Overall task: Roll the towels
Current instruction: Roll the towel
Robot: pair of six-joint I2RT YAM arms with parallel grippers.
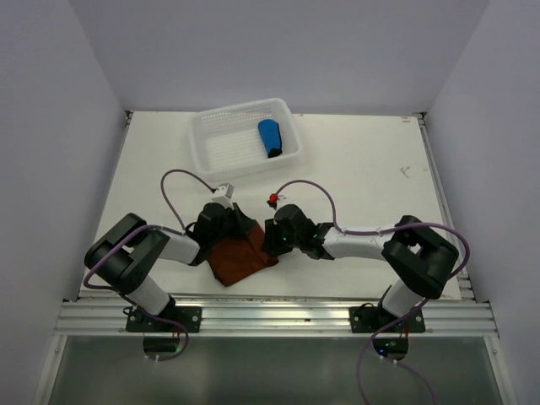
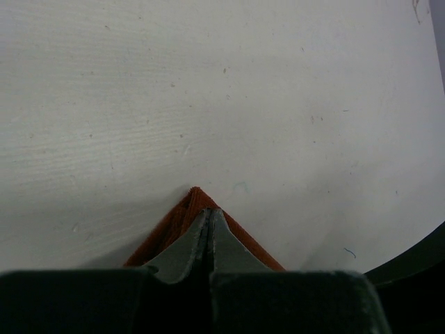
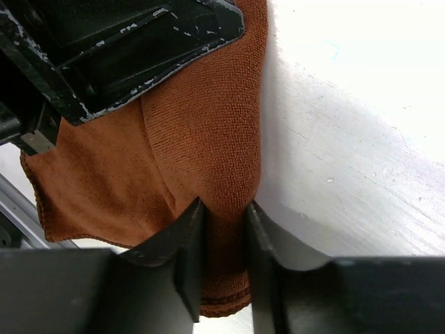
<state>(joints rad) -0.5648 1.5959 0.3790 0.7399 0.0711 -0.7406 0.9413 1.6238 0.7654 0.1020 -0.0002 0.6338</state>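
Here, by the near edge of the bench (image 1: pixel 363 177), the closed left end effector (image 2: pixel 209 214) pins a corner of the rust-brown towel (image 1: pixel 245 257), likely anchoring it, while the right end effector (image 3: pixel 222 212) pinches its fold for rolling.

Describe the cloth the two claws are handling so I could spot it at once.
On the white table, look near the front edge, in the middle. There lies a rust-brown towel, with the left claw and right claw pinching it. Its only neighbour, the blue towel, sits rolled in the white basket at the back.
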